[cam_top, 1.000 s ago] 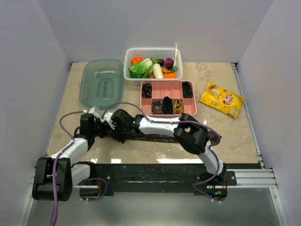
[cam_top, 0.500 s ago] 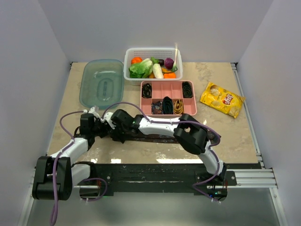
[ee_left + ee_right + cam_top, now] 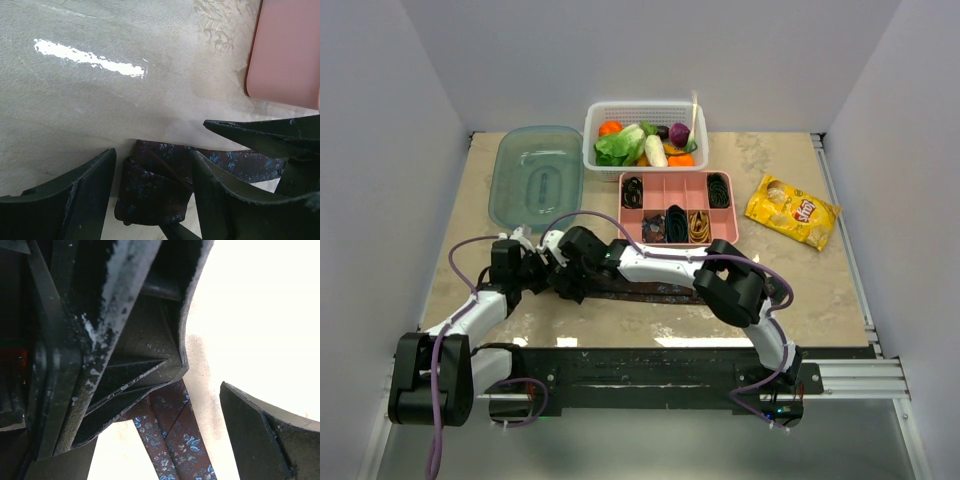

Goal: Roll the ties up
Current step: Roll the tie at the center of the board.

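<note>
A dark maroon tie [image 3: 660, 292] with a small blue flower pattern lies along the near table, and its left end is folded into a short roll [image 3: 155, 190]. My left gripper [image 3: 538, 270] [image 3: 152, 192] stands open around that roll. Its right finger [image 3: 225, 195] lies against the fabric, while a sliver of table shows beside the left one. My right gripper [image 3: 563, 278] [image 3: 165, 445] reaches across from the right and is wide open. The flat tie [image 3: 175, 435] runs between its fingers, partly hidden by the left gripper's finger. More rolled ties [image 3: 700, 226], black and gold, sit in the pink tray.
The pink divided tray [image 3: 672, 188] [image 3: 290, 50] stands just behind the grippers. A white basket [image 3: 645, 108] of vegetables is at the back, a teal plastic lid [image 3: 537, 175] at the back left, and a yellow chip bag [image 3: 792, 210] to the right.
My right gripper's jaws have opened wide and let go of the tie. The left gripper and the roll have stayed in place.
</note>
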Action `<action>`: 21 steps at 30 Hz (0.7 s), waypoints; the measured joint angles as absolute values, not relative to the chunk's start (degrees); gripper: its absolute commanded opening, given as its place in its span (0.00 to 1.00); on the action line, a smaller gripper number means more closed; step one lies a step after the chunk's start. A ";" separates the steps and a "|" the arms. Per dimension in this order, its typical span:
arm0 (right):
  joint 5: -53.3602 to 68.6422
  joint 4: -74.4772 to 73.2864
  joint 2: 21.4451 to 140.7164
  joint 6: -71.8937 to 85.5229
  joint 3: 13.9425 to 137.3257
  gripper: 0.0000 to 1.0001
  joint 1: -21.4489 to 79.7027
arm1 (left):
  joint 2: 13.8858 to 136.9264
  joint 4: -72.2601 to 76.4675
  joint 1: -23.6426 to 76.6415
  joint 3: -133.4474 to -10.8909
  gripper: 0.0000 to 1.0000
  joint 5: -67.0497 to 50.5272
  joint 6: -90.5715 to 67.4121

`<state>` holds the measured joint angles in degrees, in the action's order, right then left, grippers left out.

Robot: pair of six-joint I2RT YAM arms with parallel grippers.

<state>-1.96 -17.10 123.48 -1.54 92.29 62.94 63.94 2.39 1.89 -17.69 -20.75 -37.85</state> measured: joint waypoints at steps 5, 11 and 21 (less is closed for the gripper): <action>-0.99 -17.17 123.85 -2.17 92.75 0.98 62.92 | 63.94 2.07 1.89 -17.80 0.66 -20.56 -37.85; 1.28 -17.10 124.46 -2.70 93.30 0.94 62.57 | 63.94 1.83 1.87 -18.02 0.66 -19.84 -37.78; 0.69 -17.02 124.57 -2.83 93.30 0.91 63.00 | 64.16 1.52 1.87 -18.24 0.67 -19.92 -37.85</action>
